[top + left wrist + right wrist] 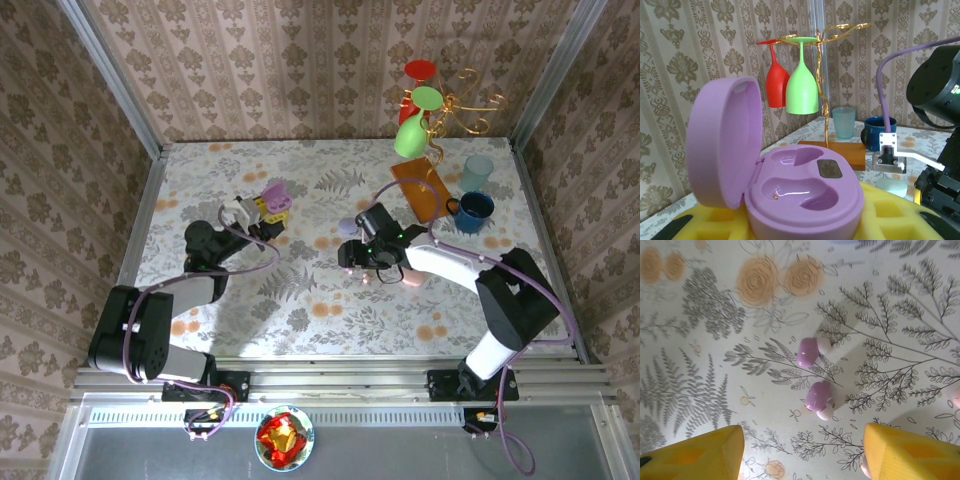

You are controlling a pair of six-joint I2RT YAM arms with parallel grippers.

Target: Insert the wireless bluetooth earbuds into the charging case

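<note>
On the left, the charging case (805, 197) is held up off the table (300, 310) by the left gripper (268, 208), its yellow pads (705, 220) closed tight against the lilac base. The lid (722, 142) is thrown back and upright, and both sockets (790, 187) are seen bare: nothing has been seated yet.

Across to the middle now. The right gripper (360, 262) is poised low over the floral tabletop, its fingers (695, 452) spread wide with nothing gripped between them. Just ahead of them, two lilac earbuds (807, 351) are lying on the table, one just beside the other, white tips showing, well apart from the case.

And here the risk is to be weighed. The buds are set so close that both could be caught in a single closing, or one could be nudged and sent rolling by a finger landing off-centre. Such small, rounded shells could also be squeezed out sideways if pinched on a slope, and a dropped bud would be easily lost against the busy pattern.

Further right, the glass rack (418, 188) and the blue mug (475, 212) are stood near the right arm, and could be clipped on a wide swing toward the case.
</note>
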